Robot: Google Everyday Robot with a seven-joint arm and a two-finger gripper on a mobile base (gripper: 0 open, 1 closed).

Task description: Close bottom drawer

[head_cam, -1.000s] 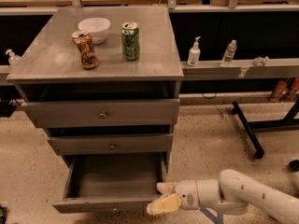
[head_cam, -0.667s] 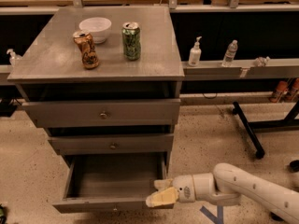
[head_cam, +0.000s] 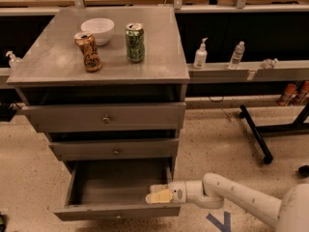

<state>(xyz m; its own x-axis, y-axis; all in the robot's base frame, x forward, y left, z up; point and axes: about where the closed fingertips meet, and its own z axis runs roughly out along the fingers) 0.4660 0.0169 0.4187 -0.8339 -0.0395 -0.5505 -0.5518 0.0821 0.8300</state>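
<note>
The bottom drawer (head_cam: 117,211) of the grey cabinet stands pulled out, its boxy grey interior open and empty. Its slim front panel runs along the bottom of the view, and its small knob barely shows at the lower edge. My gripper (head_cam: 157,194), at the end of my white arm coming from the lower right, sits at the drawer's front right corner, just above the front panel and over the interior. The two drawers above it, each with a knob, are pushed in.
On the cabinet top stand a white bowl (head_cam: 97,30), a brown can (head_cam: 88,51) and a green can (head_cam: 135,42). Bottles (head_cam: 200,55) stand on a ledge to the right. A black stand leg (head_cam: 254,133) lies on the speckled floor at right.
My gripper has moved left along the drawer's front right corner and further over the drawer. The drawer looks just as far open.
</note>
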